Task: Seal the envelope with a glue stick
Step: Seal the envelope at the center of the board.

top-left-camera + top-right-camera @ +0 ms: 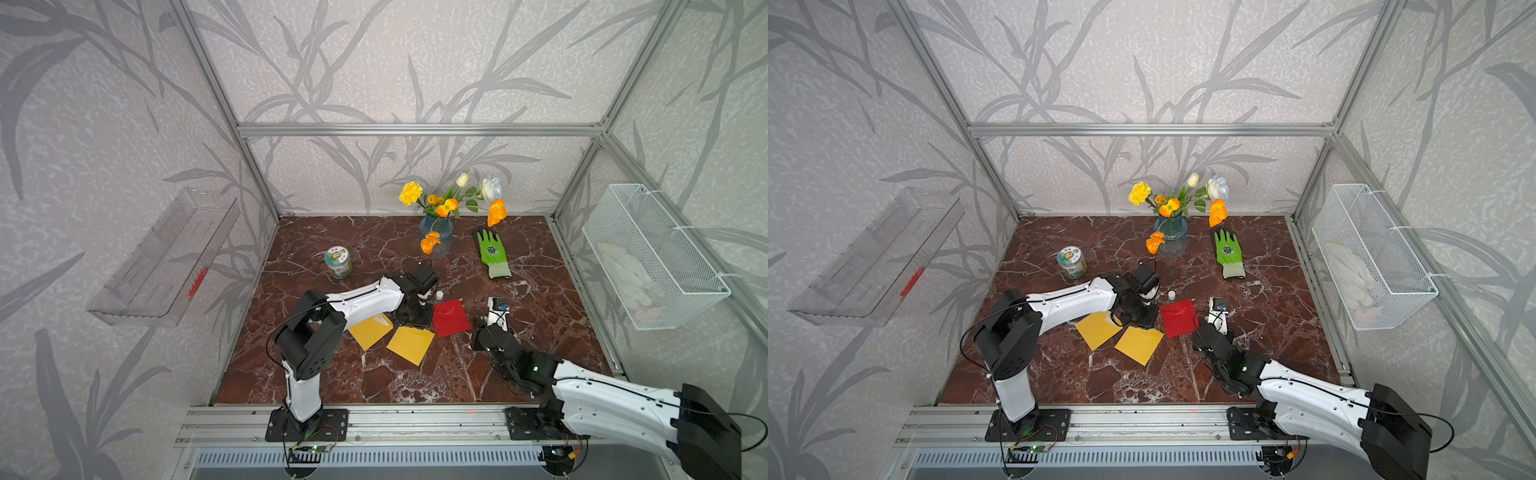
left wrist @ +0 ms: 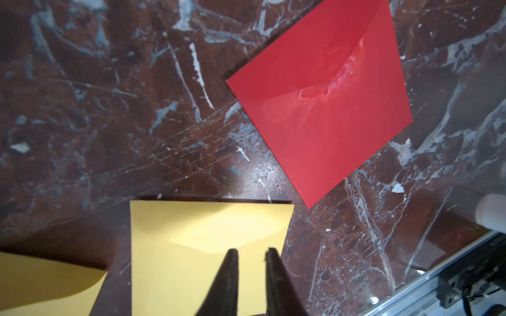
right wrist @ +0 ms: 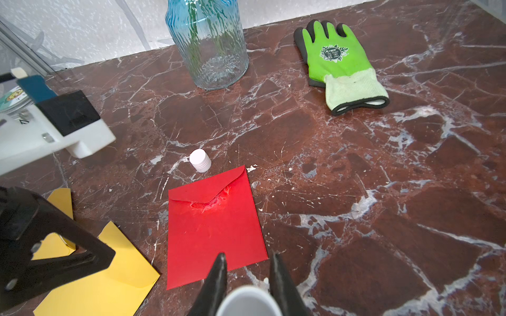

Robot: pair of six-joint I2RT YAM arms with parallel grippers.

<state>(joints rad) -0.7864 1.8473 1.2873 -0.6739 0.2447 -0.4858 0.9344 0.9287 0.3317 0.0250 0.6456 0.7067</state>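
Observation:
A red envelope [image 1: 451,318] [image 3: 213,232] lies flat in the middle of the table. Its flap is folded down, with a pale smear at the flap's tip [image 2: 339,76]. My right gripper [image 3: 247,257] [image 1: 478,329] hovers at its near right corner, shut on the glue stick [image 3: 247,301], whose white round end faces the camera. The stick's white cap [image 3: 200,160] [image 1: 439,295] stands just beyond the envelope. My left gripper [image 2: 250,253] [image 1: 412,318] points down over a yellow envelope [image 2: 191,246]. Its jaws are a narrow gap apart, with nothing between them.
Two yellow envelopes [image 1: 370,330] [image 1: 410,344] lie left of the red one. A blue glass vase of flowers [image 1: 435,235], a green glove [image 1: 492,253] and a jar [image 1: 338,262] stand farther back. A small white and blue camera mount is part of the right gripper.

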